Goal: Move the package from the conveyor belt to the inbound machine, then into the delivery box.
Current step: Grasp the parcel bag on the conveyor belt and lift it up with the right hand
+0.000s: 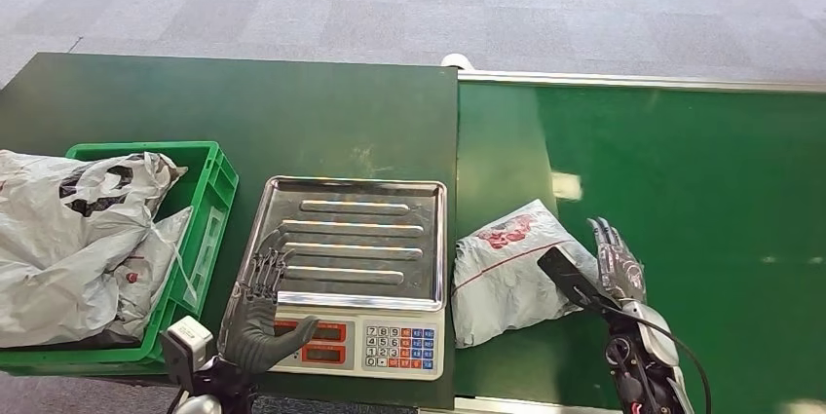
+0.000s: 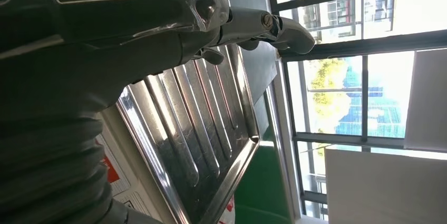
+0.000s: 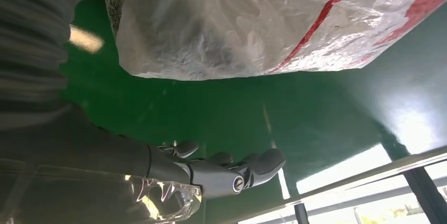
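right robot hand (image 1: 614, 263) released beside one package (image 1: 508, 271); left robot hand (image 1: 261, 312) released over one scale (image 1: 353, 258)

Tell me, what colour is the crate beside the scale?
The crate is green, seen best in the head view, left of the scale.

Scale (image 1: 356, 273) mid-bench: crate (image 1: 209, 195) just left (bags (image 1: 68, 239) inside), package (image 1: 511, 268) just right on the conveyor belt (image 1: 682, 200).
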You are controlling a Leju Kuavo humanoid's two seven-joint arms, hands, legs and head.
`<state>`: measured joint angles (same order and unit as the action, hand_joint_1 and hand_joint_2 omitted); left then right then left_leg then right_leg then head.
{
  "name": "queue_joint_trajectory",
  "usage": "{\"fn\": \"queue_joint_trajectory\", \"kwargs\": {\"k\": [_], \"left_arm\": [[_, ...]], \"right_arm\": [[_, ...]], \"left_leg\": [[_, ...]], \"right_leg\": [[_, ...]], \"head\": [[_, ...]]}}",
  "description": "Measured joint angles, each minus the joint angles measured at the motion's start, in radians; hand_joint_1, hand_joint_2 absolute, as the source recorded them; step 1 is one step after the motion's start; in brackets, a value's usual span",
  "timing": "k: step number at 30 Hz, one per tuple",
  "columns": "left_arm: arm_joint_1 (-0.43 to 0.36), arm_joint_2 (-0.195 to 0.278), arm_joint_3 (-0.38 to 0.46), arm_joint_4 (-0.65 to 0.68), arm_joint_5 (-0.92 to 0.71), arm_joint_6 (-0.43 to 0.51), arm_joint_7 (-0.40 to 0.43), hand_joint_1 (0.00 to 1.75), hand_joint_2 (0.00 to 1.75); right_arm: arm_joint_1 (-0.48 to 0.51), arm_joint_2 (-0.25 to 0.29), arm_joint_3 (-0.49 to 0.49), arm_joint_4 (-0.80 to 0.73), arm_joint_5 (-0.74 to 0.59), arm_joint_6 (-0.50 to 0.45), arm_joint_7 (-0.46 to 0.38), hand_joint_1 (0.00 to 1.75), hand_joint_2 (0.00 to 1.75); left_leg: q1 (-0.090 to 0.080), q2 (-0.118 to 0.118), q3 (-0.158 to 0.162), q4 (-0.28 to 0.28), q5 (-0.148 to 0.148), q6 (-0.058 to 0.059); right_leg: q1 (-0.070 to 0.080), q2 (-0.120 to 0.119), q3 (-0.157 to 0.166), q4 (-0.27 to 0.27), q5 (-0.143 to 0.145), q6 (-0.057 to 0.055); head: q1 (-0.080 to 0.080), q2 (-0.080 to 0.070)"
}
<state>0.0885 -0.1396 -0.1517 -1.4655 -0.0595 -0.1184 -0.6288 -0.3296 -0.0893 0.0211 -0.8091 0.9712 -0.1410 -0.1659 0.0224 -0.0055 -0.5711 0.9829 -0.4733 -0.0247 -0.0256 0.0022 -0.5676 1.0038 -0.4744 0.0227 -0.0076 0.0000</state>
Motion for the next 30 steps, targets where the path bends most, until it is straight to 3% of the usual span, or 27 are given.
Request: {"fn": "queue_joint_trajectory", "kwargs": {"k": [5,13,16,20,22,23,26,27,30], "left_arm": [[0.001,0.001,-0.004,0.004,0.004,0.007,0.0,0.0,1.75],[-0.013,0.011,-0.026,0.044,0.024,0.029,-0.001,0.0,1.75],[-0.018,0.014,-0.032,0.056,0.031,0.038,-0.003,0.0,1.75],[-0.02,0.017,-0.033,0.064,0.038,0.045,-0.004,0.0,1.75],[-0.021,0.018,-0.033,0.065,0.039,0.047,-0.005,0.0,1.75],[-0.021,0.019,-0.033,0.066,0.04,0.048,-0.005,0.0,1.75],[-0.021,0.021,-0.032,0.067,0.04,0.052,-0.005,0.0,1.75],[-0.021,0.022,-0.032,0.067,0.04,0.052,-0.005,0.0,1.75],[-0.022,0.023,-0.032,0.068,0.04,0.054,-0.004,0.0,1.75]], "right_arm": [[-0.022,-0.01,0.006,0.046,-0.013,0.033,0.009,0.0,1.75],[-0.08,-0.044,0.029,0.184,-0.092,0.199,0.025,0.0,1.75],[-0.101,-0.054,0.043,0.225,-0.126,0.252,0.001,0.09,1.75],[-0.129,-0.059,0.069,0.267,-0.152,0.28,-0.015,0.53,1.75],[-0.14,-0.059,0.082,0.281,-0.159,0.284,-0.016,0.6,1.75],[-0.146,-0.059,0.088,0.287,-0.162,0.285,-0.015,0.72,1.75],[-0.161,-0.059,0.102,0.301,-0.166,0.287,-0.015,1.44,1.75],[-0.165,-0.058,0.106,0.304,-0.167,0.287,-0.014,1.6,1.75],[-0.177,-0.053,0.117,0.309,-0.174,0.291,-0.015,1.72,1.75]], "left_leg": [[0.0,0.0,0.0,0.0,0.0,0.0],[0.0,0.0,0.0,0.0,0.0,0.0],[0.0,0.001,0.001,0.0,0.0,0.0],[0.0,0.005,0.002,0.0,0.0,0.0],[0.0,0.006,0.004,0.0,0.0,0.0],[0.0,0.007,0.005,0.0,0.0,0.0],[0.0,0.007,0.008,0.0,0.0,0.0],[0.0,0.007,0.008,0.0,0.0,0.0],[0.0,0.007,0.009,0.0,0.0,0.0]], "right_leg": [[0.0,0.0,0.0,0.0,0.0,0.0],[0.0,0.0,0.0,0.0,0.0,0.0],[0.0,0.0,0.0,0.0,0.0,0.0],[0.0,0.004,0.001,0.0,0.0,0.0],[0.0,0.005,0.003,0.0,0.0,0.0],[0.0,0.005,0.003,0.0,0.0,0.0],[0.0,0.005,0.006,0.0,0.001,0.0],[0.0,0.005,0.006,0.0,0.001,0.0],[0.0,0.005,0.006,0.0,0.001,0.0]], "head": [[0.0,0.0],[0.0,0.0],[0.0,0.0],[0.0,0.0],[0.0,0.0],[0.0,0.0],[0.0,0.0],[0.0,0.0],[0.0,0.0]]}}
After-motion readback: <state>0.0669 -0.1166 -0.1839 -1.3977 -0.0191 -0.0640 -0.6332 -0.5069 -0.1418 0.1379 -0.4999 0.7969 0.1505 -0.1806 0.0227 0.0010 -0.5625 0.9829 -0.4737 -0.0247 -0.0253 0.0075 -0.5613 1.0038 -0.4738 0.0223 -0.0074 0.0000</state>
